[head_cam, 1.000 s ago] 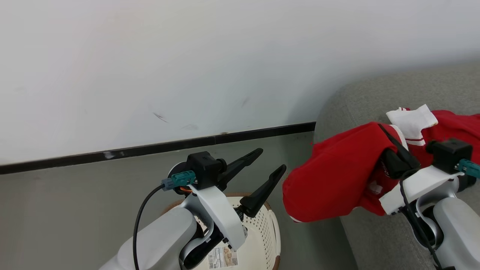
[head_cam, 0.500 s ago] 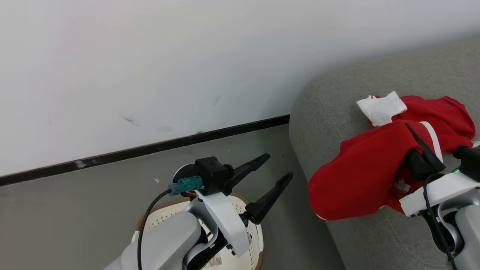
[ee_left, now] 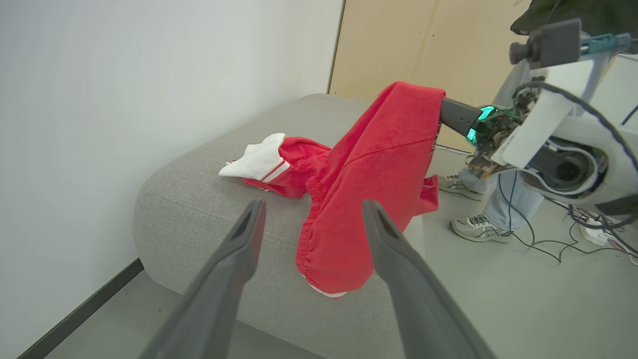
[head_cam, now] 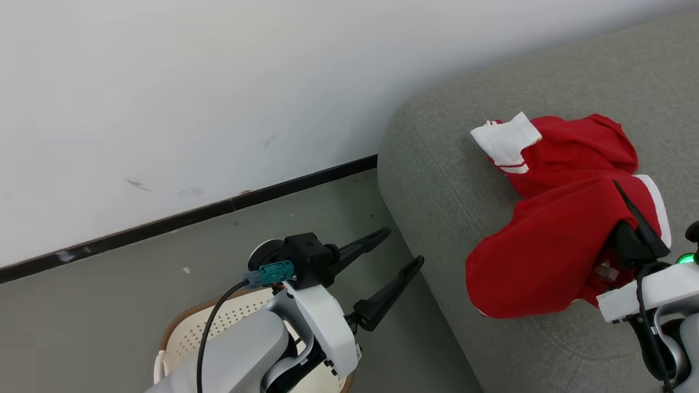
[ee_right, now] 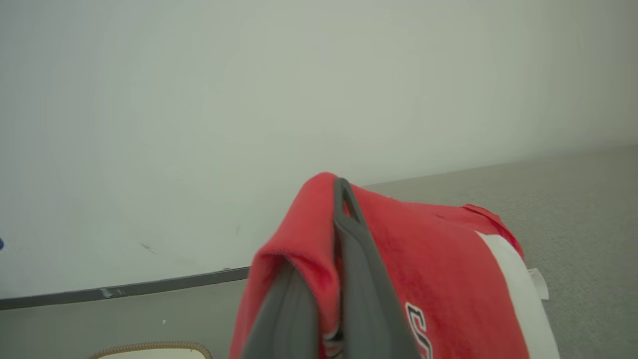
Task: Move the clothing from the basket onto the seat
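Over the sofa, which is taking up more of the head view than a second ago because the camera is swinging toward it, the carried garment is now hanging fully above the cushion rather than out past its edge over the floor. Its lower end is drooping close to the seat; in the left wrist view it seems to be just brushing the sofa's front edge, though contact is hard to confirm. Behind it, a second garment with a white panel is already lying on the cushion. At the lower left, the basket is sliding toward the frame's corner, its visible part showing no clothing. The right gripper is still pinching a fold of the carried garment between nearly closed fingers. The left gripper is hovering wide apart and holding nothing, between basket and sofa. Judging from this, the carry is almost over, with lowering and release left.
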Controlling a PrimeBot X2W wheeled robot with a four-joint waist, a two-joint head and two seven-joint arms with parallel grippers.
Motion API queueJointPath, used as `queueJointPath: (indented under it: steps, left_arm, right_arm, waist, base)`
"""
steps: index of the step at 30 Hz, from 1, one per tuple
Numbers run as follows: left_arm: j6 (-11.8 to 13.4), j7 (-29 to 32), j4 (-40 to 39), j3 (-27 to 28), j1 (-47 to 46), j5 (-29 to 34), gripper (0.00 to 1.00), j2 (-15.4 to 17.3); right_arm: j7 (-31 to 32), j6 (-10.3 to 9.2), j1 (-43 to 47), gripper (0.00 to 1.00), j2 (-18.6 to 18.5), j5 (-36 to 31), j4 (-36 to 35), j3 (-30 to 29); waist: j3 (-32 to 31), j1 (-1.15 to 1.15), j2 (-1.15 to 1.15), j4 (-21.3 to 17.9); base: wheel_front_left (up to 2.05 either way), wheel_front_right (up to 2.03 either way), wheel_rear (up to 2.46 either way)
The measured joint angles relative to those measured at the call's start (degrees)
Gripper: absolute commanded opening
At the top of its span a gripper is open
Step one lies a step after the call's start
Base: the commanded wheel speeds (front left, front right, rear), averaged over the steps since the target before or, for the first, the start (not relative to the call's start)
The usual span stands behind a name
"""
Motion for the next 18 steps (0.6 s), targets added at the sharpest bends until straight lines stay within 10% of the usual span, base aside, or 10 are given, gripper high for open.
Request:
queueJointPath:
  steps: [18]
  left_arm:
    - [0.3,0.0,-1.0,0.6,0.0,0.5,1.00,2.3]
  right_arm:
    - [0.0,0.00,1.6,0.00,2.1,-1.4,-3.1,-0.3]
  waist:
    - [2.0,0.00,0.00,-6.4]
  base:
    - [0.00,0.00,0.00]
